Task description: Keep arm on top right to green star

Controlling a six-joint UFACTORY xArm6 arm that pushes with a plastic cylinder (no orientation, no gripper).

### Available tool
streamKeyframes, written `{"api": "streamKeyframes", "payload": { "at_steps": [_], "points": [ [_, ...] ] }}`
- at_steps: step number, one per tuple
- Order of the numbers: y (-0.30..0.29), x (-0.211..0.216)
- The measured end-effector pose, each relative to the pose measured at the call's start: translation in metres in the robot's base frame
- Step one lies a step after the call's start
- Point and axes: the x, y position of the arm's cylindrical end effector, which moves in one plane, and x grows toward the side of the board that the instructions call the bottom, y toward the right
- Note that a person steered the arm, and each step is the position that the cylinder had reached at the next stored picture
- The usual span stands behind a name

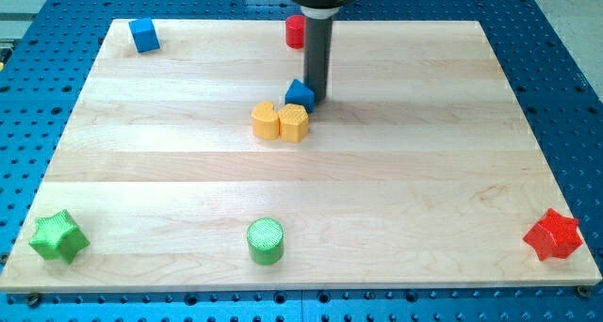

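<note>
The green star (57,236) lies at the view's bottom left corner of the wooden board (396,190). My tip (315,98) is far from it, up and to the right, in the upper middle of the board. The tip touches or nearly touches the right side of a small blue block (299,93). Just below that block sit a yellow heart-shaped block (266,120) and a yellow block (294,122), side by side.
A blue cube (144,35) lies at the top left. A red block (296,31) sits at the top edge, partly behind the rod. A green cylinder (266,241) stands at the bottom middle. A red star (552,234) lies at the bottom right.
</note>
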Motion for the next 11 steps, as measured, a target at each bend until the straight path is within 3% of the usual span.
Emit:
{"api": "streamKeyframes", "payload": {
  "at_steps": [1, 2, 4, 5, 6, 7, 8, 9, 11],
  "points": [
    [-0.038, 0.016],
    [-0.037, 0.02],
    [-0.056, -0.032],
    [-0.1, -0.031],
    [-0.186, -0.031],
    [-0.243, 0.015],
    [-0.248, 0.102],
    [-0.199, 0.143],
    [-0.113, 0.111]
  ]
}}
